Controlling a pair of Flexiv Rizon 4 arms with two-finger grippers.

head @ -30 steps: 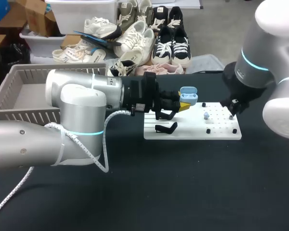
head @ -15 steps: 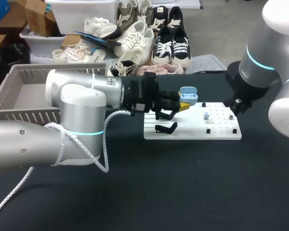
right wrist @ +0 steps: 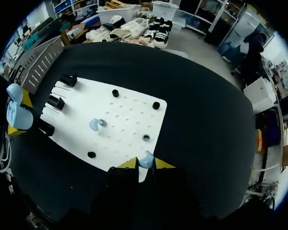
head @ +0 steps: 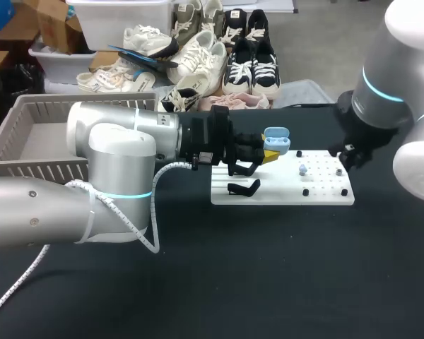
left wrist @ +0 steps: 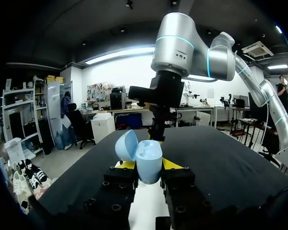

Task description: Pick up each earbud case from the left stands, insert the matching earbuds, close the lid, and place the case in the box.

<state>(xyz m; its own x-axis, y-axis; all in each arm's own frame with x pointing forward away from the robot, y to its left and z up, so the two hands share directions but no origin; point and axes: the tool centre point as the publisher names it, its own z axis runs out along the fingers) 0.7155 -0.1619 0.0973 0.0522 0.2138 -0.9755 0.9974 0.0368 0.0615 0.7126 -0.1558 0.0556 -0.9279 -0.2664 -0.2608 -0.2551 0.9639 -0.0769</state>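
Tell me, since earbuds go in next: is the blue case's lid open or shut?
Open. The left wrist view shows the lid swung back off the case, its top uncovered.

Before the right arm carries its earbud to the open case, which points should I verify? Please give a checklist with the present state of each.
1. Earbud case clamped in left hand: ok.
2. Case lid open: ok.
3. Earbud gripped by right hand: ok.
4. Second earbud lying on white board: ok.
5. Right hand lined up with the case: not ok, it is apart, over the board's edge.
6. Earbud turned to fit its socket: cannot tell.
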